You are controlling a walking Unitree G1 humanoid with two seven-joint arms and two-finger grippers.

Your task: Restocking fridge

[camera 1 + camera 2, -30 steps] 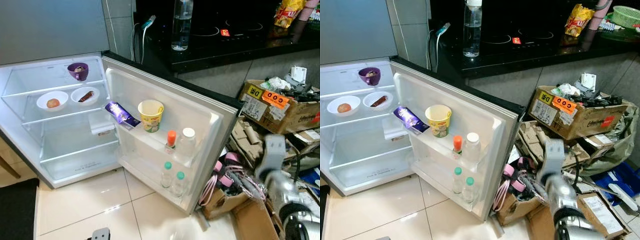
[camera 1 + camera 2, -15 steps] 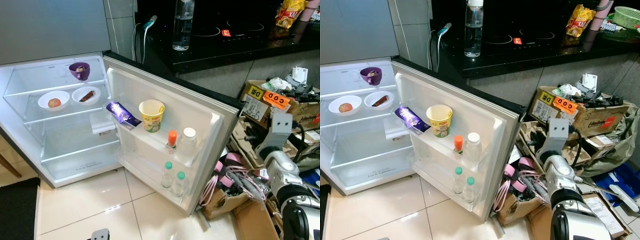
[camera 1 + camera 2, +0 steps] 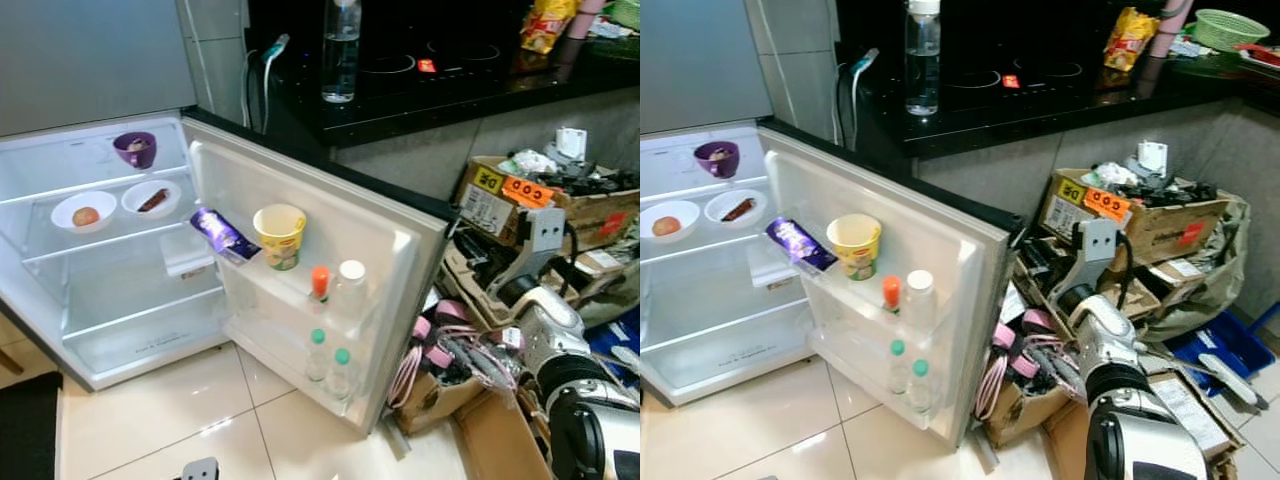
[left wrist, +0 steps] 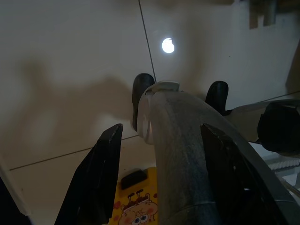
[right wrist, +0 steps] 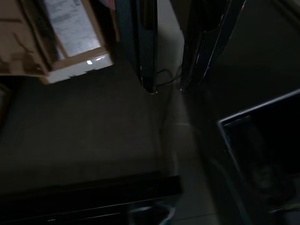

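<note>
Fridge [image 3: 100, 300]: door [image 3: 330, 215] swung wide open, interior lit.
Top shelf: purple bowl [image 3: 134, 149] near the front edge.
Second shelf: white bowl with a round brown item [image 3: 84, 212]; beside it, white bowl with a dark stick-like item [image 3: 152, 198].
Upper door rack: purple wrapper [image 3: 222, 234], yellow cup [image 3: 280, 235].
Same upper door rack: orange-capped bottle [image 3: 319, 286], white-capped bottle [image 3: 350, 288].
Bottom door rack: two green-capped bottles [image 3: 327, 362].
Worktop [image 3: 1040, 95]: clear water bottle [image 3: 922, 55] near its front edge, right of the cables.
Right gripper [image 5: 166, 89]: fingers slightly parted, holding nothing, above cardboard boxes [image 3: 1140, 215].
Left gripper [image 4: 159, 187]: hangs over floor tiles [image 4: 70, 70], fingers spread, nothing held.
</note>
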